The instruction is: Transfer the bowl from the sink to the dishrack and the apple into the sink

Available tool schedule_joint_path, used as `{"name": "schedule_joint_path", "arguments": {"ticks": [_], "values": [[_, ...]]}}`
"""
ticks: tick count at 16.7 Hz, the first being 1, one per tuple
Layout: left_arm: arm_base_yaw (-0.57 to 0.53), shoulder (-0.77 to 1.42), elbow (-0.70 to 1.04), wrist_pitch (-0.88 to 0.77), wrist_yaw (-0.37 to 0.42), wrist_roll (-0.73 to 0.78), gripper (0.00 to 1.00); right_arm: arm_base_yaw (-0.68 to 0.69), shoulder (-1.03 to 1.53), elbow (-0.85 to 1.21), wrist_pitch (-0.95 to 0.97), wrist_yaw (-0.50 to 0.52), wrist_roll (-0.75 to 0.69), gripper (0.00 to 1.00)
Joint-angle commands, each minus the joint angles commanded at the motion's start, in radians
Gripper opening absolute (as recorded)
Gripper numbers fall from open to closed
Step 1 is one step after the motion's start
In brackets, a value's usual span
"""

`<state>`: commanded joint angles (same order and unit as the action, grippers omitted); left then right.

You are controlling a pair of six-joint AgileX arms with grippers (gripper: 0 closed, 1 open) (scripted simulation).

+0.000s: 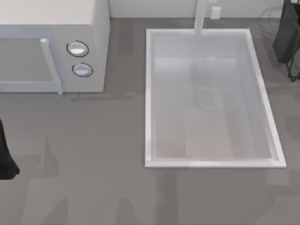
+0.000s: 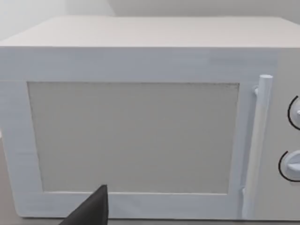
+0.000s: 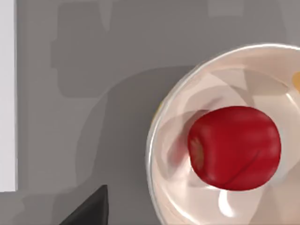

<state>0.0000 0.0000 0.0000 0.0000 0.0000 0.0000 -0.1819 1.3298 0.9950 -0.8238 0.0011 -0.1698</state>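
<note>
The sink [image 1: 150, 98] is a large white basin with a faucet [image 1: 200, 16] at its far rim, and its floor is bare. The apple [image 3: 234, 147], red and round, lies in a pale glossy bowl [image 3: 164, 140] on the grey counter. A dark part of my right gripper [image 3: 89, 211] hovers above the counter beside that bowl, apart from the apple. Thin dark wires of the dishrack [image 1: 294, 74] show at the far right edge of the table. The bowl is in view. My left gripper [image 2: 91, 211] hangs in front of the microwave door.
A white microwave [image 1: 51, 42] with two knobs and a bar handle [image 1: 50, 65] stands at the back left. My left arm [image 1: 5, 157] is parked at the left edge. A solid black block [image 1: 287, 33] stands at the back right, by the wires.
</note>
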Motion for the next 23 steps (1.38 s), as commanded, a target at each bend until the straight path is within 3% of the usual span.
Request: {"name": "schedule_joint_path", "arguments": {"ticks": [6, 13, 17, 23], "values": [[0.0, 0.0, 0.0, 0.0, 0.0, 0.0, 1.0, -0.051, 0.402, 0.282, -0.233, 0.0, -0.049, 1.0], [0.0, 0.0, 0.0, 0.0, 0.0, 0.0, 1.0, -0.059, 0.469, 0.332, -0.275, -0.001, -0.058, 1.0], [0.0, 0.0, 0.0, 0.0, 0.0, 0.0, 1.0, -0.053, 0.485, 0.303, -0.234, 0.0, -0.057, 1.0], [0.0, 0.0, 0.0, 0.0, 0.0, 0.0, 1.0, -0.056, 0.593, 0.161, 0.029, 0.0, -0.053, 1.0]]}}
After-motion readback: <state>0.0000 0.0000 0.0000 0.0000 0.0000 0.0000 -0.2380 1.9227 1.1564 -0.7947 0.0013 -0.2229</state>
